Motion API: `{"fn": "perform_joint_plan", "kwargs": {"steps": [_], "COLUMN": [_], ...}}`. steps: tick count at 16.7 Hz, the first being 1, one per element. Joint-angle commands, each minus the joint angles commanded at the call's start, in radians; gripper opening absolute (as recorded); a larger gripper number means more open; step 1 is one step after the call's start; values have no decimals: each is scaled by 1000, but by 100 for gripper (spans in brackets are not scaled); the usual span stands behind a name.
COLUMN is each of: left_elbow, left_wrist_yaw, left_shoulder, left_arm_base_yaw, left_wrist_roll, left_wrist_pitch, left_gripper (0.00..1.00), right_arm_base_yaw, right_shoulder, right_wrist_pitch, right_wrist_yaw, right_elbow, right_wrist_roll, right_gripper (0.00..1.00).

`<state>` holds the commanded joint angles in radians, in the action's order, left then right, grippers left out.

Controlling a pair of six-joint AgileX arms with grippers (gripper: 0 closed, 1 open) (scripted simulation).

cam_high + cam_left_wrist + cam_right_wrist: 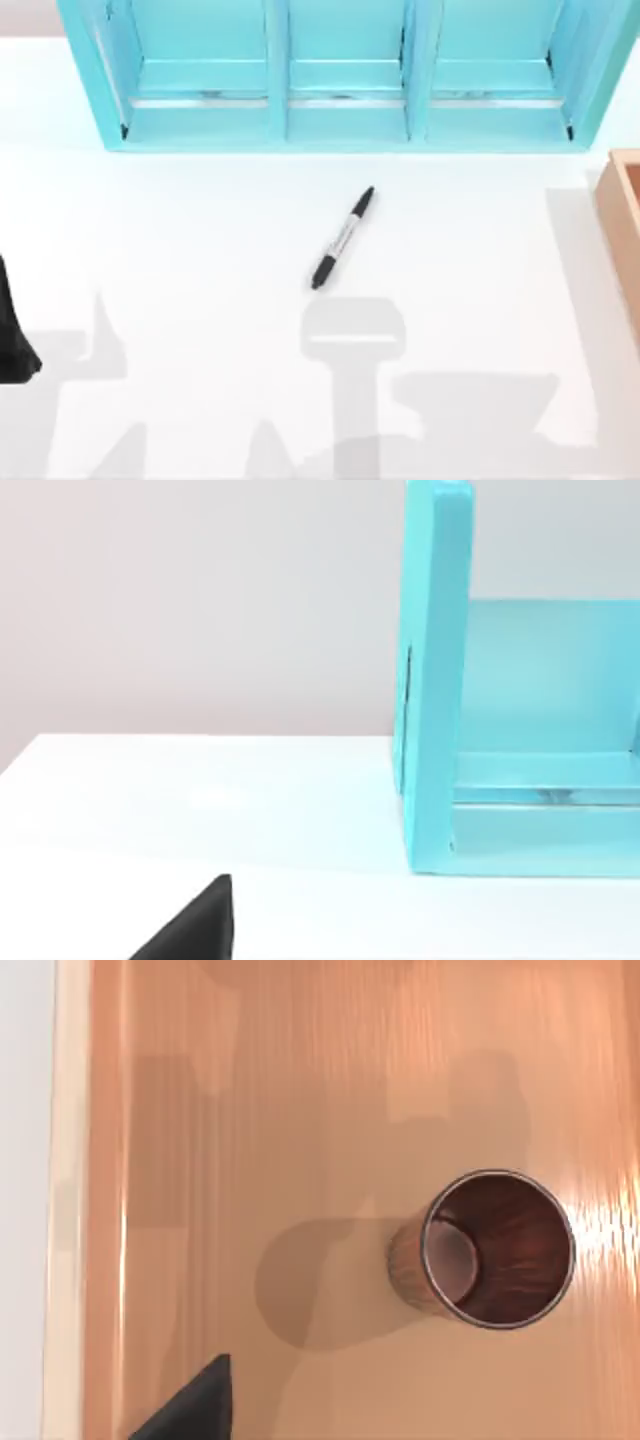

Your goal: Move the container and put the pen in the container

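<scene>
- The pen [343,238] lies on the white table [200,250], in front of the blue shelf [345,100].
- The cup [485,1250] stands upright inside the wooden box [250,1110].
- The left arm [12,330] sits at the table's left edge.
- I cannot tell if either gripper is open or shut.

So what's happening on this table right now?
Nothing is held yet. A black pen lies at an angle on the white table, in front of a turquoise shelf. The right wrist camera looks down on a small brown cup standing upright inside a wooden box at the table's right edge. The left arm waits at the left edge.
</scene>
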<state>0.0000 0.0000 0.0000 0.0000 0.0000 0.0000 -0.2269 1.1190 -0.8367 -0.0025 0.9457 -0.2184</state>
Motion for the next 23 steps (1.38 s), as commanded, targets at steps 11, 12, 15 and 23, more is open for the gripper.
{"fn": "perform_joint_plan", "kwargs": {"steps": [11,12,15,23], "left_elbow": [0,0,0,0], "left_wrist_yaw": [0,0,0,0], "left_shoulder": [0,0,0,0], "left_arm_base_yaw": [0,0,0,0], "left_wrist_roll": [0,0,0,0], "left_wrist_pitch": [0,0,0,0], "left_gripper": [100,100,100,100], "right_arm_base_yaw": [-144,-146,-147,-143], "right_shoulder": [677,689,691,719], "right_wrist_pitch": [-496,-504,-505,-335], "right_wrist_yaw": [2,2,2,3], "right_elbow": [617,629,631,491], "right_wrist_roll": [-138,-141,-141,-137], "right_gripper": [100,100,100,100]}}
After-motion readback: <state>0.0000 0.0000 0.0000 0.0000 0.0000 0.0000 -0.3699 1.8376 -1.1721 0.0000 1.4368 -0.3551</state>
